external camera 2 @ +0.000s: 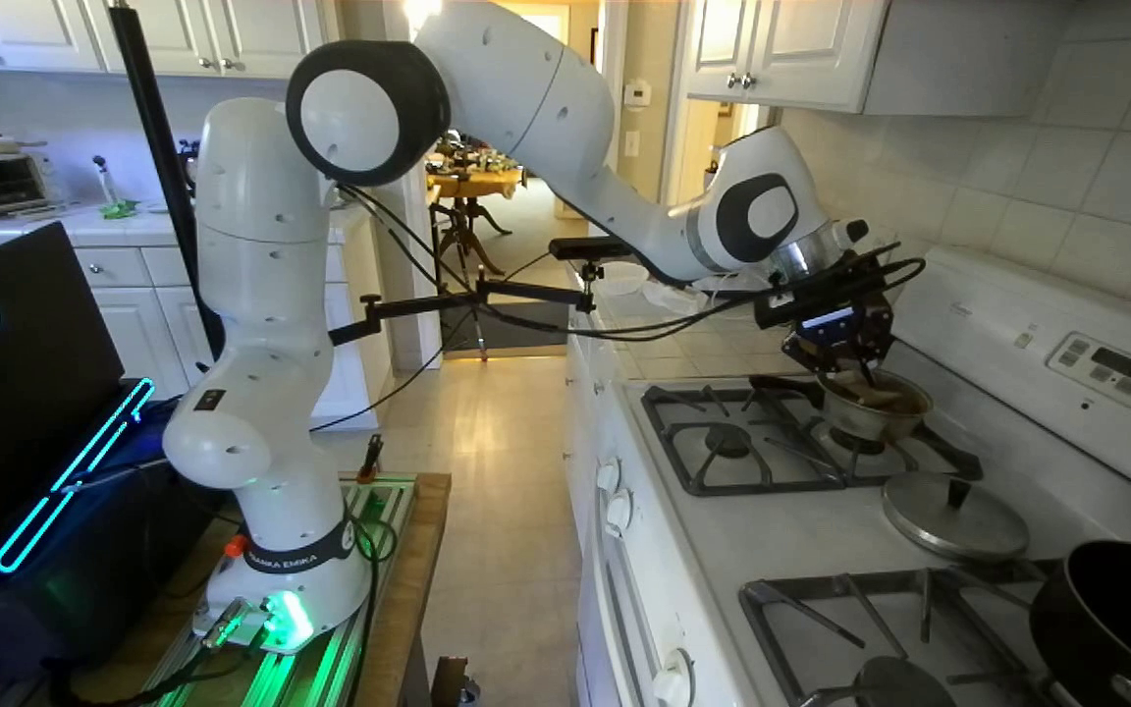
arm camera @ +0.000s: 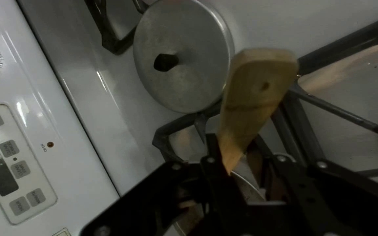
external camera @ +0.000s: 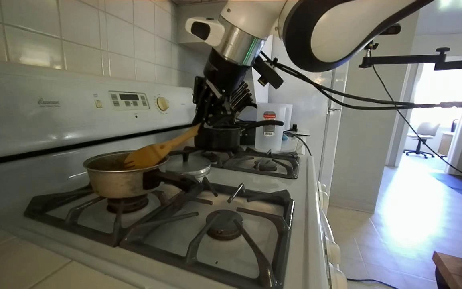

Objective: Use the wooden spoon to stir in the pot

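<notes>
Pinching the spoon [external camera: 159, 150] in the gripper [arm camera: 236, 147], at two o'clock from the pot [external camera: 112, 184] in an exterior view; likely light, stiff, best held mid-handle.

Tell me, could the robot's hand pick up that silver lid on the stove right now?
Probably not just yet: the hand looks closed on the wooden spoon, whose head dips into the pot. The silver lid itself seems within reach, though, lying nearby with its dark knob up and uncovered.

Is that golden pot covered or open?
Open: the pot shows its inside in both exterior views, and a metal lid lies nearby on the stove.
</notes>
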